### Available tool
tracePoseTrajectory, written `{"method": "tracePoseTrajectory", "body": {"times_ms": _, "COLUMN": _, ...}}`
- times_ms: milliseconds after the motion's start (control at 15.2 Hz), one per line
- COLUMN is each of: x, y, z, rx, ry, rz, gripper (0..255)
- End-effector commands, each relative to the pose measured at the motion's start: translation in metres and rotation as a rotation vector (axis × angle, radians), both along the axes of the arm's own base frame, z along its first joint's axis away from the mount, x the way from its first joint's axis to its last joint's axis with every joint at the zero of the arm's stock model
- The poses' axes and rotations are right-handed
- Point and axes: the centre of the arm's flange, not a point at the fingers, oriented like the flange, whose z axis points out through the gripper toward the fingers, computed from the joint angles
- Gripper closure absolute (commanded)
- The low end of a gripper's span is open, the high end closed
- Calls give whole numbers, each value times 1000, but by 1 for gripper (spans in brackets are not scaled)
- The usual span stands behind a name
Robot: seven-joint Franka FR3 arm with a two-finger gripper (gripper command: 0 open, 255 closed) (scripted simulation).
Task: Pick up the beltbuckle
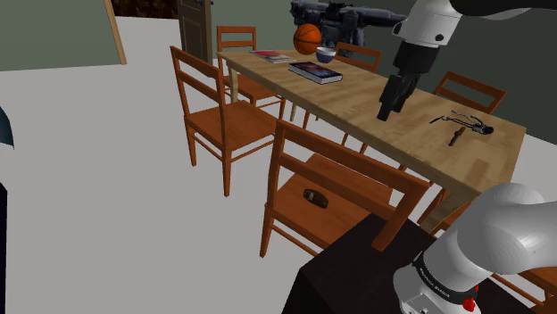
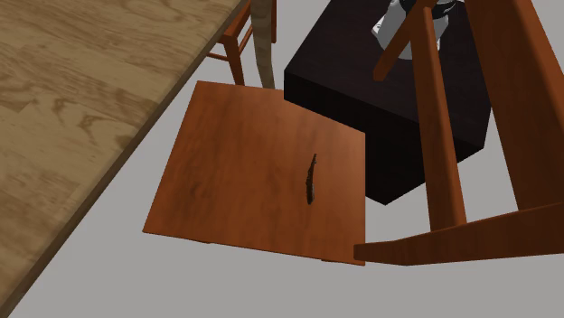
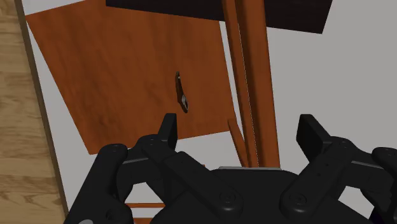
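Grey floor is spreading beneath the seat [image 1: 295, 212], where the buckle [image 1: 314, 196] is standing on edge near its middle. We are hanging the gripper [image 1: 386, 112] well above that seat, jaws spread and empty, probably to sight the buckle before descending.

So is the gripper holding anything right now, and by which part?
Nothing is held. The gripper is open with its fingers apart and empty; the belt buckle is on the chair seat below it.
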Motion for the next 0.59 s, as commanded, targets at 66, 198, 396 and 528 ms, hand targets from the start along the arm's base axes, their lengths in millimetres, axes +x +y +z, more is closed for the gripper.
{"method": "tracePoseTrajectory", "body": {"times_ms": 66, "x": 6, "y": -2, "z": -12, "rx": -2, "ry": 5, "rz": 8, "gripper": 0}}
{"method": "tracePoseTrajectory", "body": {"times_ms": 198, "x": 18, "y": -6, "z": -36, "rx": -6, "ry": 14, "rz": 23, "gripper": 0}}
{"method": "tracePoseTrajectory", "body": {"times_ms": 396, "x": 36, "y": -12, "z": -72, "rx": -12, "ry": 29, "rz": 45, "gripper": 0}}
{"method": "tracePoseTrajectory", "body": {"times_ms": 528, "x": 48, "y": -15, "z": -96, "rx": -16, "ry": 39, "rz": 60, "gripper": 0}}
